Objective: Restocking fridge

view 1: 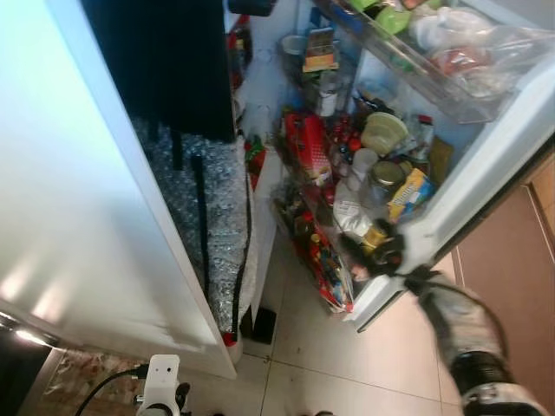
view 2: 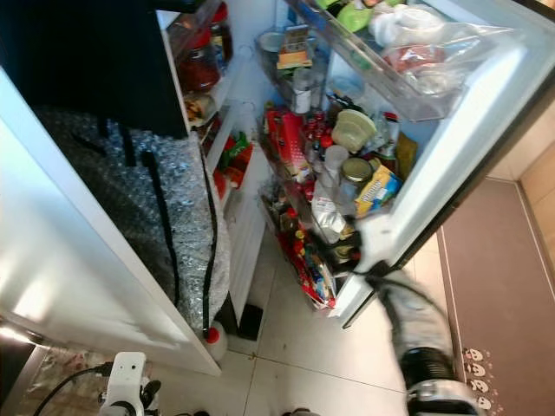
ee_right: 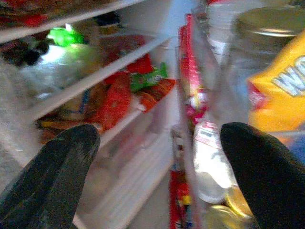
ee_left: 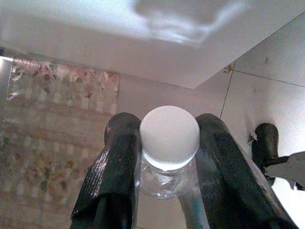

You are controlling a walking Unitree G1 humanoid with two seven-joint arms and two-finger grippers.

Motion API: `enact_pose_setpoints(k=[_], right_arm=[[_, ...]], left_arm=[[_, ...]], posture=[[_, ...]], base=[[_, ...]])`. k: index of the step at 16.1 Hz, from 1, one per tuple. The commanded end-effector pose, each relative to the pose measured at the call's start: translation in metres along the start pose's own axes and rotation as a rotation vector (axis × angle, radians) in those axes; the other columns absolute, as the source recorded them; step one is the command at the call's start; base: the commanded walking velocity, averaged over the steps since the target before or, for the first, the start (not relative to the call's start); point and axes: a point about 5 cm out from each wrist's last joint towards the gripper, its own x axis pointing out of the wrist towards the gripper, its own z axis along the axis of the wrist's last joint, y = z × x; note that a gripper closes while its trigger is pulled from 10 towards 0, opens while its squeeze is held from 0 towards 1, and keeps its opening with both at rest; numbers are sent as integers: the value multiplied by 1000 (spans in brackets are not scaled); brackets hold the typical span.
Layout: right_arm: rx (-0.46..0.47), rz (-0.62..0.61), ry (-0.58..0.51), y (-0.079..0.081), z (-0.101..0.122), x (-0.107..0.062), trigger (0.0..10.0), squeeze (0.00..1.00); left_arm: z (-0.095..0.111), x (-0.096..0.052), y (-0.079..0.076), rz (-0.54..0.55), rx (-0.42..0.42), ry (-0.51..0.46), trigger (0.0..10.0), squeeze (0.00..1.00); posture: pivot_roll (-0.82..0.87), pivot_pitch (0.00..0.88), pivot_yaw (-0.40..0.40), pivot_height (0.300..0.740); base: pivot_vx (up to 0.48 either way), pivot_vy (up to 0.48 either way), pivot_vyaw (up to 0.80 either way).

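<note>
Now: left hand (ee_left: 164,157) pinching clear bottle (ee_left: 167,164) at neck; right hand (ee_right: 157,167) spread wide by fridge door shelf (view 1: 347,217).

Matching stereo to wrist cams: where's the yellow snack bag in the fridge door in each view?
Left eye view: yellow snack bag on a door shelf, right of centre.
Right eye view: same bag, right of centre.
Right wrist view: close up, beyond the open right gripper.
Left wrist view: faces the floor; left gripper shut on a white-capped bottle.
Shared landmark: gold-lidded jar beside the bag.
</note>
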Motion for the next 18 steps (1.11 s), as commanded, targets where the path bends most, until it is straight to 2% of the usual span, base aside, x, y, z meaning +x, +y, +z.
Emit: enact_pose_setpoints(k=[1,7,9,10,12,13,15,16,17,18], right_arm=[[7,-58,18,-11,-2,-6,10000,0],[-11,-185,74,-35,-9,-23,10000,0],[-29,-342,117,-57,-15,-43,10000,0],[-28,-461,139,-76,-21,-67,10000,0],[-30,-595,183,-95,-26,-98,10000,0],[-33,-695,225,-107,-32,-121,10000,0],[-32,-774,260,-113,-37,-138,10000,0],[-2,-840,298,-112,-49,-150,10000,0],[7,-824,311,-108,-54,-148,10000,0],[32,-744,296,-95,-60,-134,10000,0]], left_arm=[[-11,-3,3,3,0,44,10000,0],[-11,-3,2,0,4,45,10000,0],[-12,-3,2,-1,8,48,10000,0],[-12,-3,2,-3,10,50,10000,0],[-12,-3,2,-5,11,52,10000,0],[-11,-3,2,-6,13,54,10000,0],[-11,-2,2,-6,14,54,10000,0],[-11,-2,3,-5,15,55,10000,0],[-11,-2,3,-5,16,56,10000,0],[-11,-2,3,-5,17,56,10000,0]], posture=[[-96,151,-25,740],[-94,148,-20,740],[-97,149,-15,740],[-97,149,-16,740],[-100,148,-15,740],[-99,148,-15,740],[-100,148,-15,740],[-101,146,-12,740],[-100,147,-10,740],[-100,145,-9,740]], base=[[0,0,0],[0,0,0],[0,0,0],[0,0,0],[0,0,0],[0,0,0],[0,0,0],[0,0,0],[0,0,0],[0,0,0]])
